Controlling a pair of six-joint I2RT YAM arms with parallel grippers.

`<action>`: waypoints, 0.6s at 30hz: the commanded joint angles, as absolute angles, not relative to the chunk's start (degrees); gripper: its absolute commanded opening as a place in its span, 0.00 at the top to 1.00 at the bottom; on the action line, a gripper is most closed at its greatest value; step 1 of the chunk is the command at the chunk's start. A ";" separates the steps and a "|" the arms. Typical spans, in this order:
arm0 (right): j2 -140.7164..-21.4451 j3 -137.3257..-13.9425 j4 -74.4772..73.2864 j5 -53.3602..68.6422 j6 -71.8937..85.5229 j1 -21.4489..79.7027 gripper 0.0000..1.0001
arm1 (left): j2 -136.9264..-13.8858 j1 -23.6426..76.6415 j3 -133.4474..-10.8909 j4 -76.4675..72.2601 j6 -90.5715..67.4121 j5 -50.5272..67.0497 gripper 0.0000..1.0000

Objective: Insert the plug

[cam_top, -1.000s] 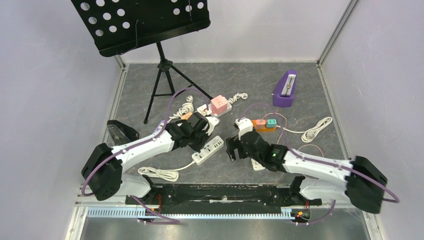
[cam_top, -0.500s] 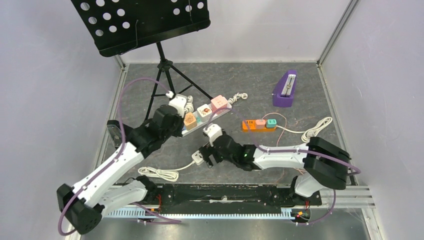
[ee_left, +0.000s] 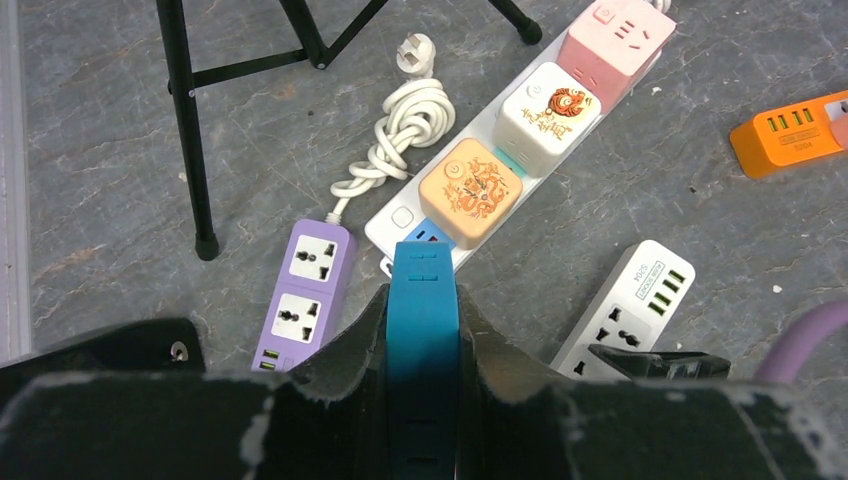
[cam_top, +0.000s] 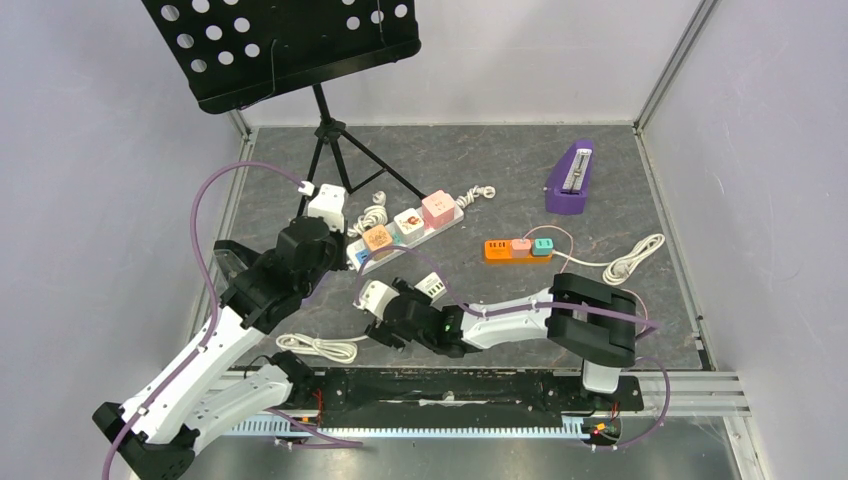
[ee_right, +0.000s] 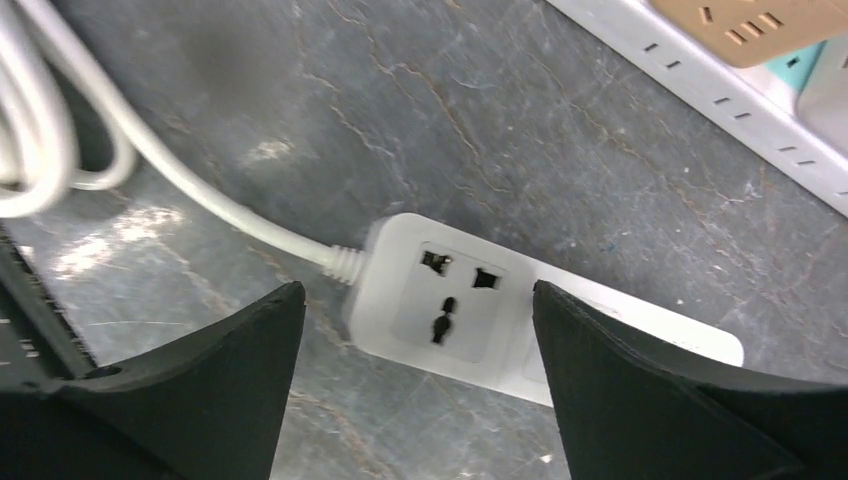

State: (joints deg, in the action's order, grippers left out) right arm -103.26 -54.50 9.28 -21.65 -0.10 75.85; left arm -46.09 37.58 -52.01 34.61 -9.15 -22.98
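My left gripper (ee_left: 424, 293) is shut on a blue plug (ee_left: 424, 340), held above the near end of a long white power strip (ee_left: 400, 215) that carries orange (ee_left: 470, 190), white and pink cube adapters. In the top view the left gripper (cam_top: 335, 255) hangs at that strip's left end. My right gripper (ee_right: 418, 295) is open, its jaws wide apart over the cord end of a small white power strip (ee_right: 450, 295) with an empty socket. In the top view the right gripper (cam_top: 385, 320) hides most of this strip (cam_top: 432, 287).
A purple power strip (ee_left: 305, 290) lies left of the blue plug. A music stand's tripod (cam_top: 322, 165) stands behind. An orange power strip (cam_top: 520, 250), a purple metronome (cam_top: 572, 178) and coiled white cords (cam_top: 320, 347) lie around.
Both arms have swung left. The left gripper has moved from the small white strip to the long strip's left end. The right gripper has moved left over the small strip's cord end.
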 commanded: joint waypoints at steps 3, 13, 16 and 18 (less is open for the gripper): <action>-101.16 -50.78 10.44 -19.80 -5.34 70.99 0.21 | -46.17 37.44 -51.58 33.43 -12.21 -20.53 0.98; -90.97 -40.93 13.07 -7.68 -8.47 64.42 0.25 | -52.02 37.49 -49.11 28.39 -14.91 -6.87 0.98; -84.30 -39.90 12.99 -6.07 -4.86 64.42 0.22 | -56.47 37.44 -48.99 25.89 -14.11 -0.65 0.98; -79.21 -39.19 11.85 -6.68 -2.31 64.29 0.20 | -59.98 37.55 -49.71 24.92 -13.05 3.10 0.98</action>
State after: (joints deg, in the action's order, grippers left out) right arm -88.79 -39.83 12.01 -9.80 -6.37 64.03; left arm -55.31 37.58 -49.28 30.70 -11.77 -7.03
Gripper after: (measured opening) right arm 0.788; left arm 0.270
